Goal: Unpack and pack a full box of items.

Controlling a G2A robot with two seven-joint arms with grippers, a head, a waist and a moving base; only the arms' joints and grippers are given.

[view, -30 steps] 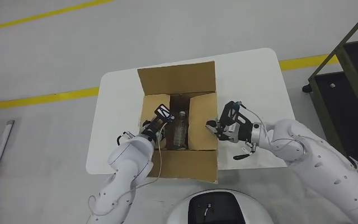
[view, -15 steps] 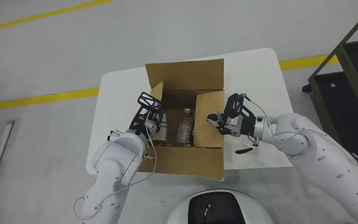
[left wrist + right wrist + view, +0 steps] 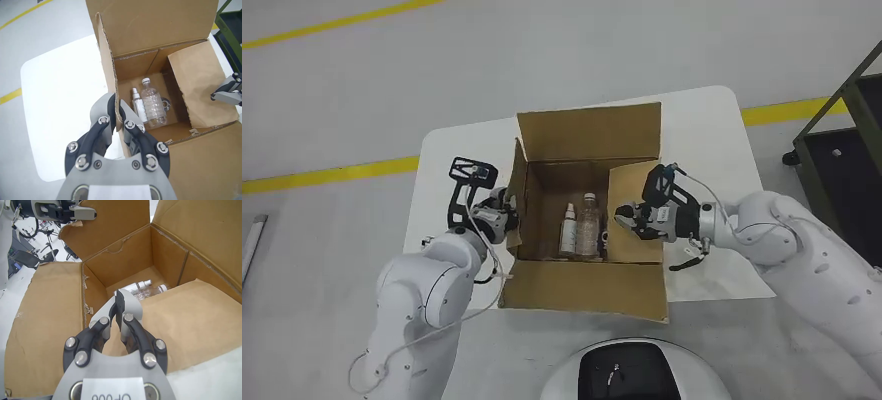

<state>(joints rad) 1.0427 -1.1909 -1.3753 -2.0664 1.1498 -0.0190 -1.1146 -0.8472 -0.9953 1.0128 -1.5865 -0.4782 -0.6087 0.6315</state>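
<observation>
Cardboard first: the brown corrugated cardboard box [image 3: 587,135] stands mouth-up in the middle of the white round-cornered table [image 3: 712,125], its far flap thrown back and its near flap folded out toward the robot. On its floor lie a clear plastic bottle [image 3: 154,108] with a white cap and a slimmer white spray bottle [image 3: 139,106]. Both are flat on their sides and touching, with long axes parallel and running from the near wall to the far one — cap and nozzle pointing away from the robot. A small dark round item [image 3: 166,103] rests against the clear bottle's other side (too hidden to name).

The left gripper [image 3: 117,103] is clamped on the torn top edge of the left flap [image 3: 106,56], which stands nearly upright; the likely reason is to hold it out of the opening. The right gripper [image 3: 118,302] sits at the free edge of the right flap [image 3: 189,317], its pads drawn together — whether cardboard is pinched between them I cannot tell. That flap leans partly over the mouth, so I judge the box is being spread open for unpacking, with the contents not yet touched.
</observation>
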